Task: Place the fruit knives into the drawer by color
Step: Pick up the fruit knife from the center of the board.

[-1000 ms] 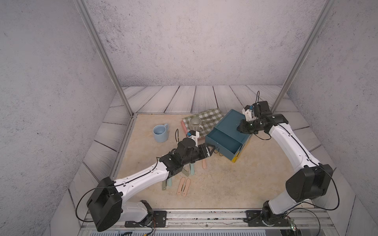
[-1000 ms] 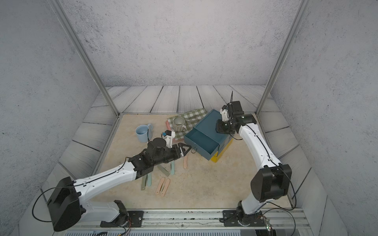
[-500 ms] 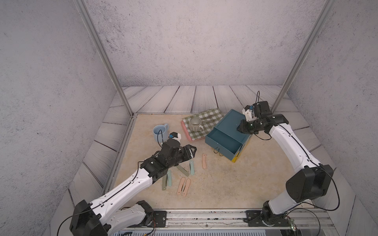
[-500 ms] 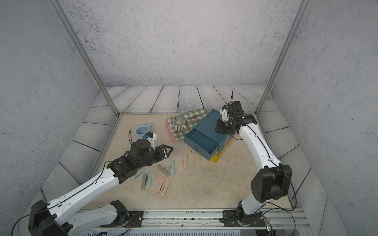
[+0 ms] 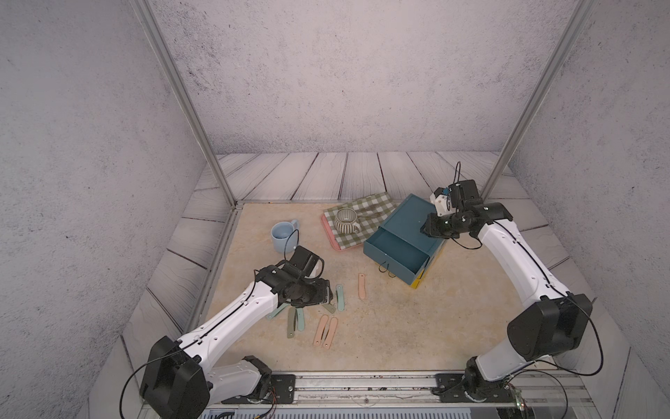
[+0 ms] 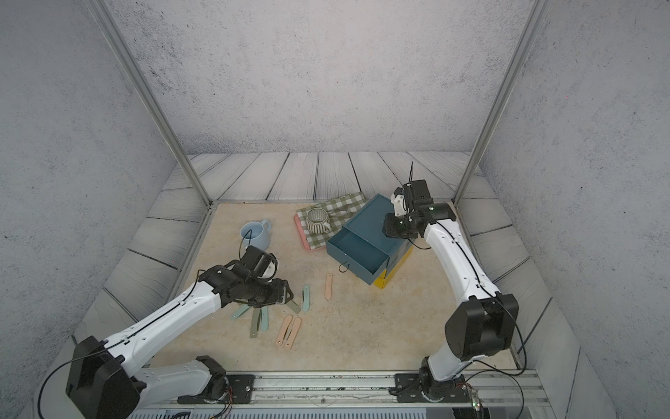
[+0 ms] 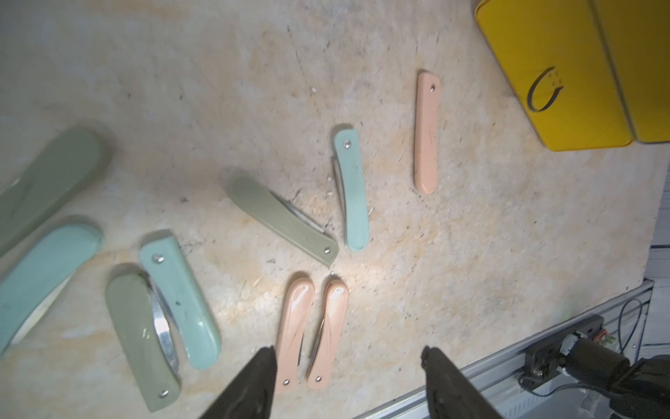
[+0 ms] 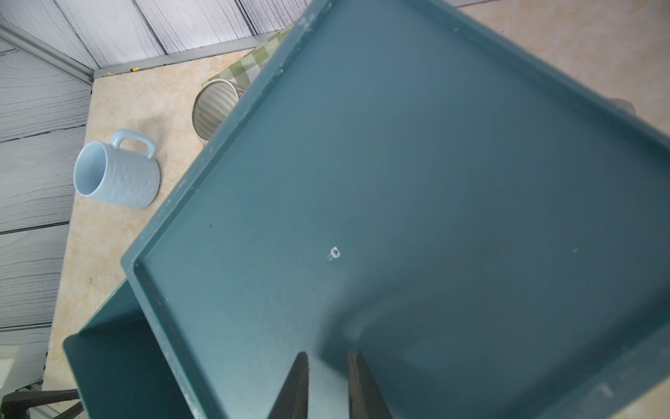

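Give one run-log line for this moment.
left gripper: open above fruit knives | right gripper: slightly open over chest | top drawer: out, empty | fruit knives: nine on table

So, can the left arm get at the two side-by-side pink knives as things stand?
Probably yes: the left gripper is open, empty and aimed at the pink pair, and nothing lies over them.
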Available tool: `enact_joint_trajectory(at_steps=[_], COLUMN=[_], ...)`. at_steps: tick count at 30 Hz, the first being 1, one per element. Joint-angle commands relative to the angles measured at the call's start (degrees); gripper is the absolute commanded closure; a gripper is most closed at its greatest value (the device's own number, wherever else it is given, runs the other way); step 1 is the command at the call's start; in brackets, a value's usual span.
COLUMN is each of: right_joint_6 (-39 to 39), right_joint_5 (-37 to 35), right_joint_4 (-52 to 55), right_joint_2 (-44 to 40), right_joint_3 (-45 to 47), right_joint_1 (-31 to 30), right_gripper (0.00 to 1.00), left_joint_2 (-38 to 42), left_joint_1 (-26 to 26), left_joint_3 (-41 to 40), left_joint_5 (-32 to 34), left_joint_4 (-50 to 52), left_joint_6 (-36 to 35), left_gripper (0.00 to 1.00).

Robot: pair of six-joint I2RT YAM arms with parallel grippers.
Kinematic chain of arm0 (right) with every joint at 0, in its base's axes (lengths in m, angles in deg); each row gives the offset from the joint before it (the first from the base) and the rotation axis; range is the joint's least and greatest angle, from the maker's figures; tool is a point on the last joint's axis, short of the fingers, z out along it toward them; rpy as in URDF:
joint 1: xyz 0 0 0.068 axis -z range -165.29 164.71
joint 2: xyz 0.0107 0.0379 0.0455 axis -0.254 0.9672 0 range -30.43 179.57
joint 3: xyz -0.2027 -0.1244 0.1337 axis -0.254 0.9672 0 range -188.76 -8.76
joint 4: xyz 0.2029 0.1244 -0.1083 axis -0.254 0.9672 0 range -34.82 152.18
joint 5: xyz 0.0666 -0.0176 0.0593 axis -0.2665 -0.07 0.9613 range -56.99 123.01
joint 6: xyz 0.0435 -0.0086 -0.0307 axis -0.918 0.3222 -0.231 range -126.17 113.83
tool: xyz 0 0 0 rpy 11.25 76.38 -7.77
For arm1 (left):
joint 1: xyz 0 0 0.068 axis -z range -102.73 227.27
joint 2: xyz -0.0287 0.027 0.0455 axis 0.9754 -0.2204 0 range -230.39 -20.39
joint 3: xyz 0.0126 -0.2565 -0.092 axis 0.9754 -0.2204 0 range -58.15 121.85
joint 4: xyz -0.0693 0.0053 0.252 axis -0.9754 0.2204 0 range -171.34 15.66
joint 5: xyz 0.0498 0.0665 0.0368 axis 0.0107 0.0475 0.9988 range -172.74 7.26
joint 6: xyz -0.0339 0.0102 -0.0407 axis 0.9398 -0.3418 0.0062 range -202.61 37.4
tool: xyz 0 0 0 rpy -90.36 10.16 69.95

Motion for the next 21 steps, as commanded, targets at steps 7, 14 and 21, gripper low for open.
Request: enact_joint_trajectory(at_steps=[7,14,21], right_joint_6=[-0.50,-0.49,0.11], right_joint_5=[-2.51,-2.49,-2.51], right_joint_4=[5.22,5.09,5.49], right_joint_2=[-0.26,0.09,-0.25], right_joint_3=[2.12,2.72,2.62], right_joint_1=[-0.18,-0.16,-0.19], right_gripper=[0.77,0.76,0.76], left_joint_2=[-3.23,-9.02,-18.74], left_joint_1=[4.16,4.46,3.29], left_joint_3=[-1.67,1.93,7.76], left_joint_5=[0.27,2.91,5.85], left_joint_4=[5.85,5.38,5.15], left_joint_6=[-2.15,-1.45,1.54], left_gripper=[0.33,0.33,0.33])
